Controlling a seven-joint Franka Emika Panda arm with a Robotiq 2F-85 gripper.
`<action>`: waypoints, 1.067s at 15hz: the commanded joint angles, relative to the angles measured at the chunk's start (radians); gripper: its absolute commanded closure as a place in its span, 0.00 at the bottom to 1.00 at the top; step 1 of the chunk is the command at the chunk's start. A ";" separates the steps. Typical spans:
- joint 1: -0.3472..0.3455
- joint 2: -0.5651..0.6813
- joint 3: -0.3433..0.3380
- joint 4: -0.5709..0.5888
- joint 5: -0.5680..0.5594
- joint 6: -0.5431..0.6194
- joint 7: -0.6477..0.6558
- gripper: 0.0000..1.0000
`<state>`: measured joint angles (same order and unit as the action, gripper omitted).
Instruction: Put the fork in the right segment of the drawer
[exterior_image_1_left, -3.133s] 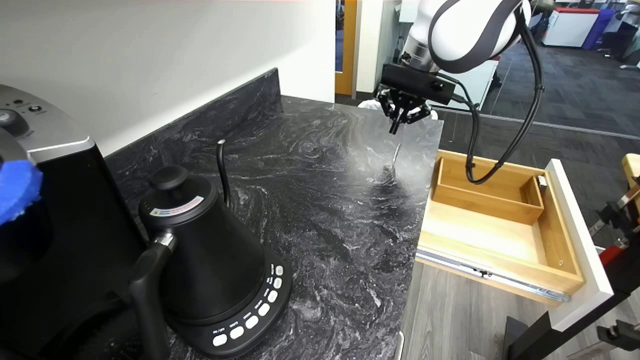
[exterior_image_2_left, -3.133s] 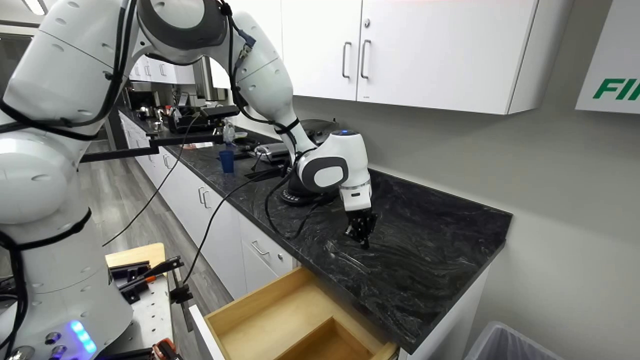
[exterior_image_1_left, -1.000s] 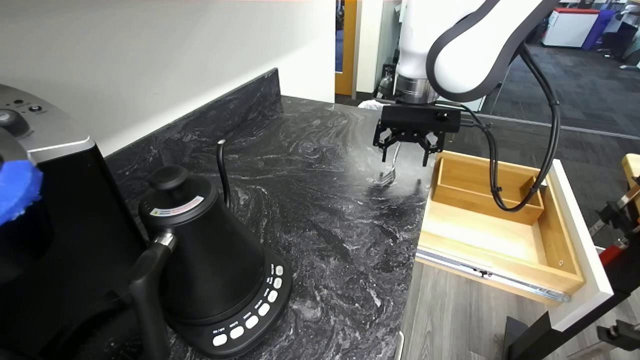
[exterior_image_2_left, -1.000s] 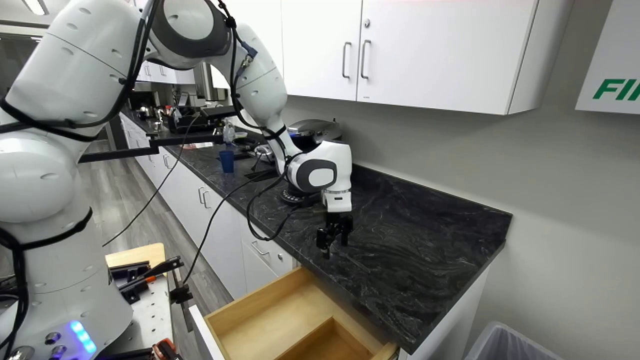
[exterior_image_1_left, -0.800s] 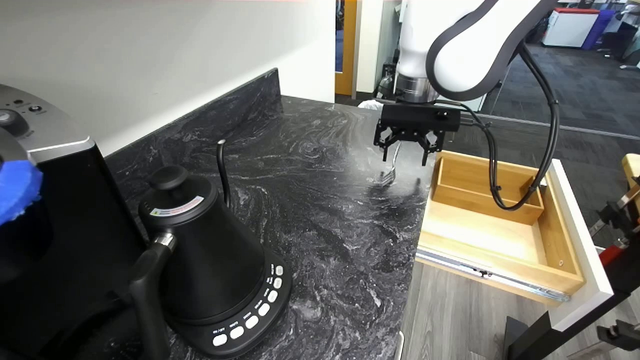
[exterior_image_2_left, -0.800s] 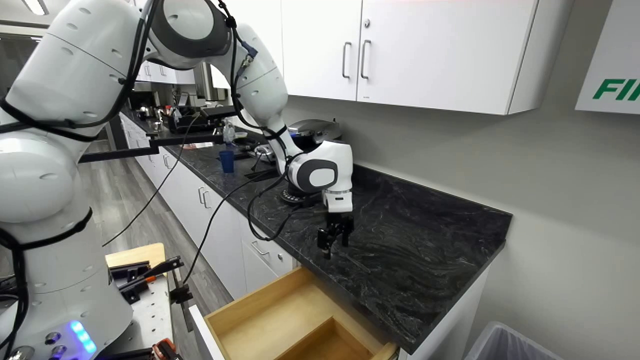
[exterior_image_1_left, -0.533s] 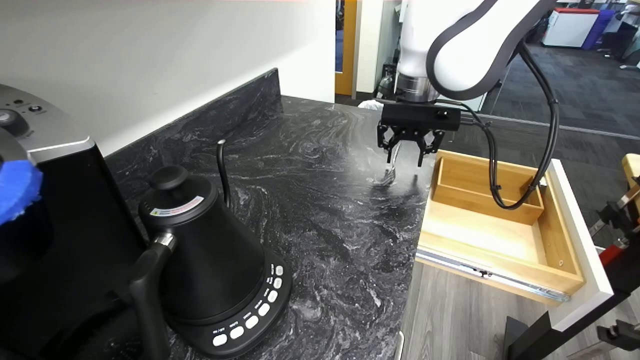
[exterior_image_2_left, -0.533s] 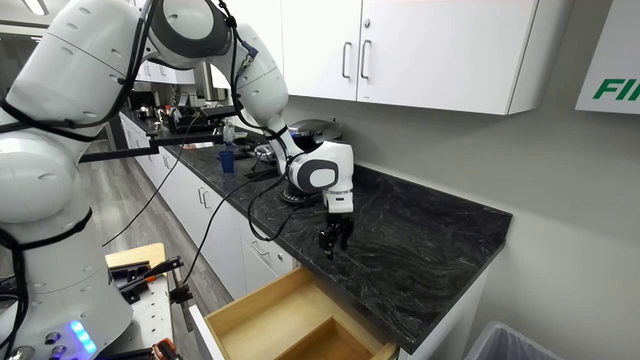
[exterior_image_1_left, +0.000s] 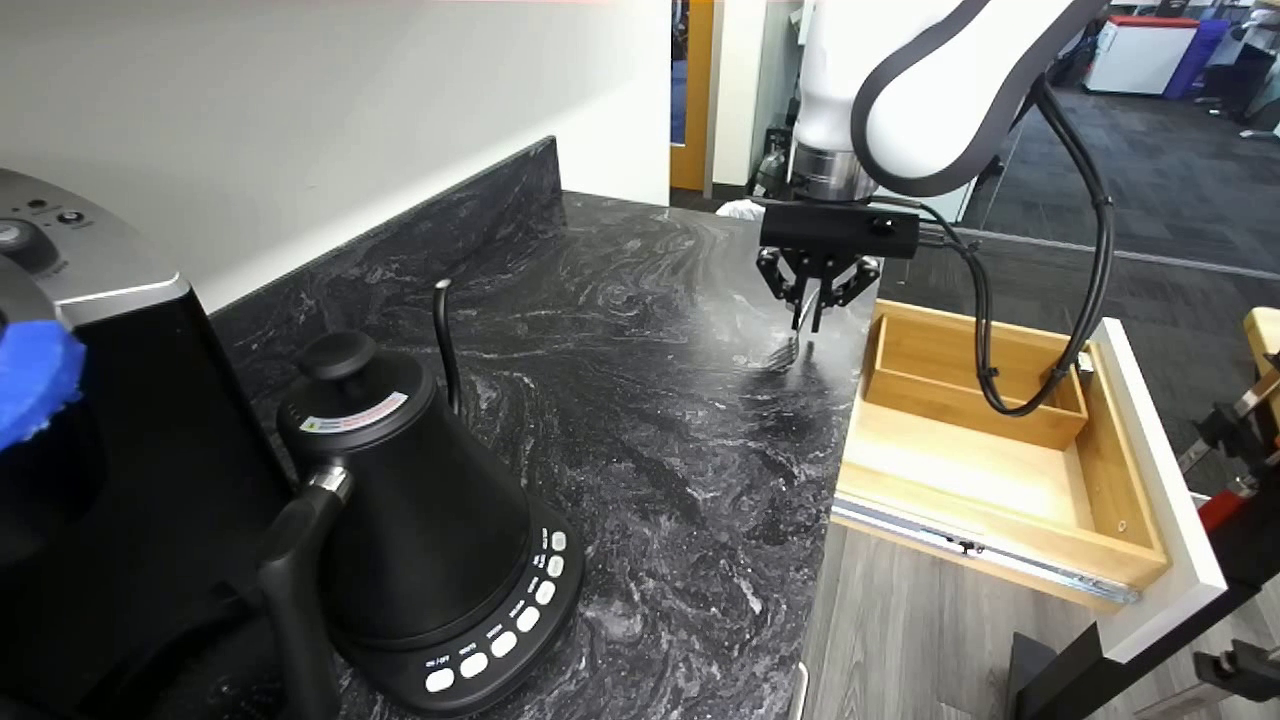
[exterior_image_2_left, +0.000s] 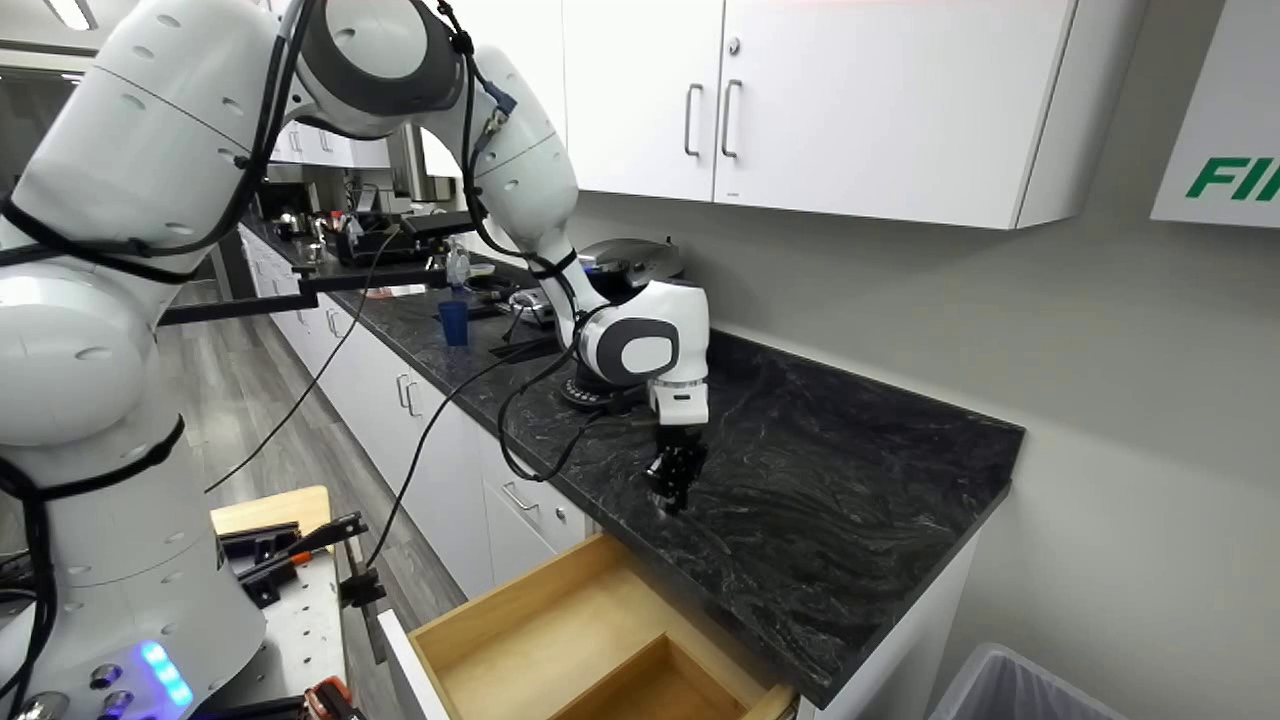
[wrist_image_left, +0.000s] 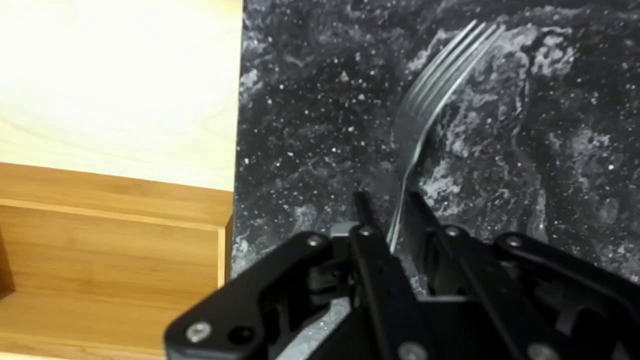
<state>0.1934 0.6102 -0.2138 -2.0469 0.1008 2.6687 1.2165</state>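
The silvery fork lies on the black marbled counter near its edge; the wrist view shows its tines pointing away from my gripper. My gripper points down around the fork's handle, with its fingers partly closed. In the wrist view the handle runs between the fingertips, close to one finger, with a gap to the other. It also shows in an exterior view, where the fork is hard to make out. The wooden drawer stands open beside the counter, with a large bay and a narrower divided compartment.
A black kettle on its base stands farther along the counter. The arm's cable loop hangs over the drawer. White cabinets are above the counter. A waste bin stands past the counter's end.
My gripper came over the fork with fingers spread, then the fingers moved toward each other around the handle. The fork has shifted and turned slightly toward the drawer side.
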 joint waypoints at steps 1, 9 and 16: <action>-0.027 -0.026 0.021 -0.013 0.004 -0.005 -0.006 0.97; -0.023 -0.029 0.018 -0.015 0.001 -0.008 -0.003 0.96; -0.016 -0.022 0.011 -0.013 -0.006 -0.008 0.007 0.44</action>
<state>0.1918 0.6092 -0.2138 -2.0469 0.1012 2.6690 1.2164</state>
